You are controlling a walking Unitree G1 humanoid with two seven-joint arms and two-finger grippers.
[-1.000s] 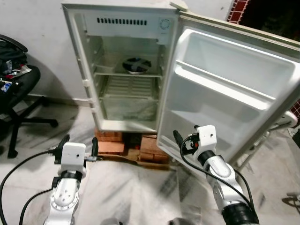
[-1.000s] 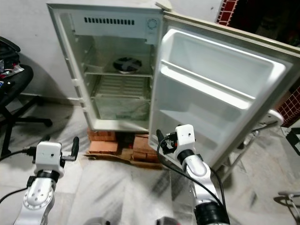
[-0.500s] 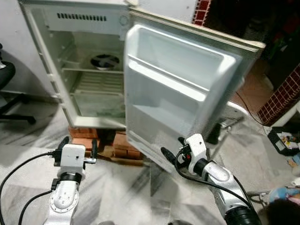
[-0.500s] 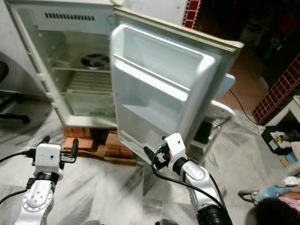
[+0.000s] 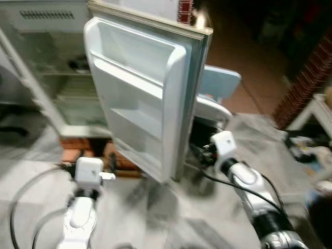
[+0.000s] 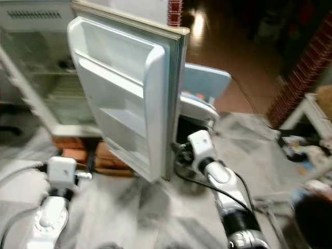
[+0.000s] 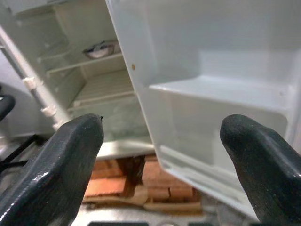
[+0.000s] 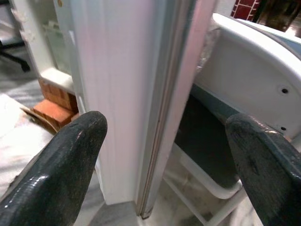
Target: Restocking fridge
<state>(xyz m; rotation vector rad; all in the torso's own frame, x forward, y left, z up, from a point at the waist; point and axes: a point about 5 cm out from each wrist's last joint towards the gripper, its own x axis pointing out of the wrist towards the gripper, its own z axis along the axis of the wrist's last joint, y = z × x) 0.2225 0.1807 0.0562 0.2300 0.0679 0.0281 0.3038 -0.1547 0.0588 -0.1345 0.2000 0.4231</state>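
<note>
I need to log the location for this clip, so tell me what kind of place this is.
Most likely a room in a lived-in home, perhaps a utility or spare room. A small fridge stands raised on bricks with its door open, a plastic chair sits behind the door, and the floor is marble-patterned.

White fridge [image 5: 39,67] on bricks, door [image 5: 140,98] swung wide open; 1 dish [image 7: 99,48] on upper shelf.
</note>
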